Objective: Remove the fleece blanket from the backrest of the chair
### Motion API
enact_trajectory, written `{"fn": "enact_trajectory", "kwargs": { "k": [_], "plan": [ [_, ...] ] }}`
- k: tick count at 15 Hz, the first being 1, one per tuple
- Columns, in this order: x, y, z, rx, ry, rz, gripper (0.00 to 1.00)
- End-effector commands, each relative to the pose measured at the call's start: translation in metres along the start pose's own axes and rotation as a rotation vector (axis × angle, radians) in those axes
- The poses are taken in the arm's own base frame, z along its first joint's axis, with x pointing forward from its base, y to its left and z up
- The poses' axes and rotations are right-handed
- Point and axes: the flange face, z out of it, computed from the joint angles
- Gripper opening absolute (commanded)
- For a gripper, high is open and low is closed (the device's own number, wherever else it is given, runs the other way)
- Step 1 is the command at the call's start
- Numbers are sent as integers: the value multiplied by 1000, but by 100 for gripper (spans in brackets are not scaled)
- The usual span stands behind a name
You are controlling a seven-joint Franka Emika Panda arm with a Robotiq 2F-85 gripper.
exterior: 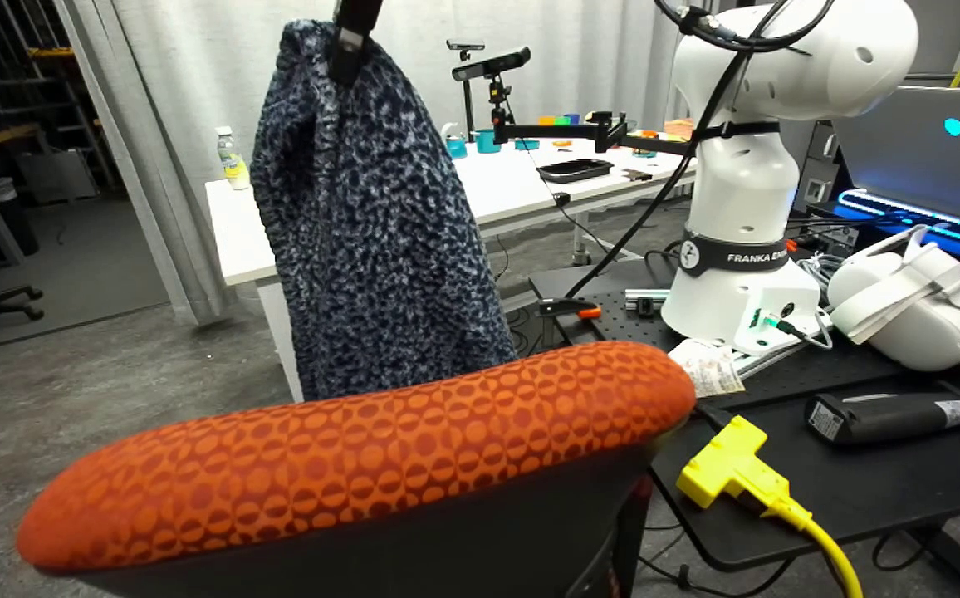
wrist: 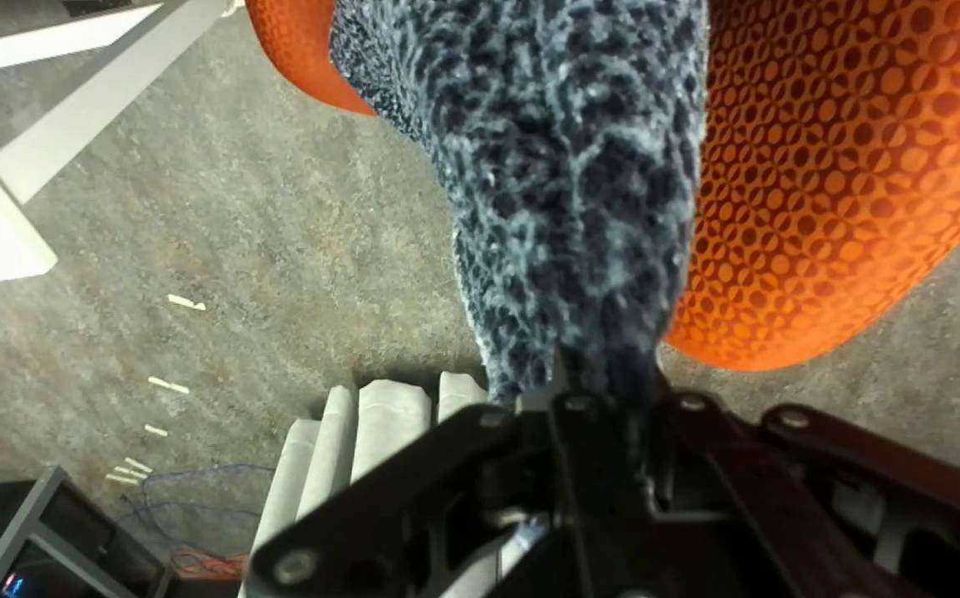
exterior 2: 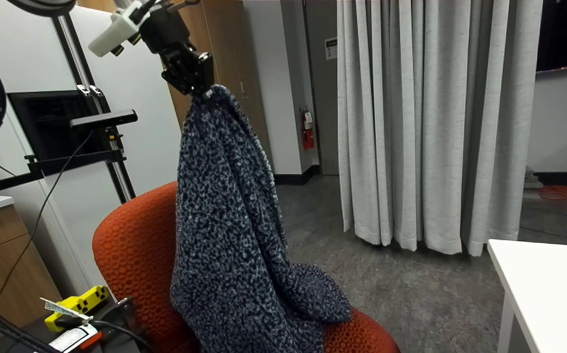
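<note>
The speckled dark and grey fleece blanket hangs from my gripper in both exterior views (exterior: 389, 224) (exterior 2: 219, 220). My gripper (exterior: 351, 54) (exterior 2: 204, 92) is shut on its top edge, above the backrest. The orange backrest of the chair (exterior: 364, 465) (exterior 2: 134, 240) has its top bar bare in an exterior view. The blanket hangs in front of the backrest on the seat side, and its lower part rests on the orange seat (exterior 2: 362, 336). In the wrist view the blanket (wrist: 563, 166) runs away from the jaws (wrist: 613, 374), beside the backrest (wrist: 845, 183).
A white table (exterior: 513, 178) (exterior 2: 553, 289) stands near the chair. A yellow plug (exterior: 729, 465) and a black device (exterior: 887, 415) lie on the black robot table. A camera on an arm (exterior: 492, 65) is close to the blanket. Grey curtains (exterior 2: 430, 122) hang behind.
</note>
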Motion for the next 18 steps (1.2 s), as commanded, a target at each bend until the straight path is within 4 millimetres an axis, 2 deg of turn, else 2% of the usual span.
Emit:
{"fn": "enact_trajectory", "kwargs": {
  "k": [1, 8, 18],
  "plan": [
    [-6, -3, 10, 53, -18, -27, 45],
    [-9, -2, 15, 80, -37, -41, 98],
    [-8, -1, 17, 72, -33, -62, 100]
  ]
}}
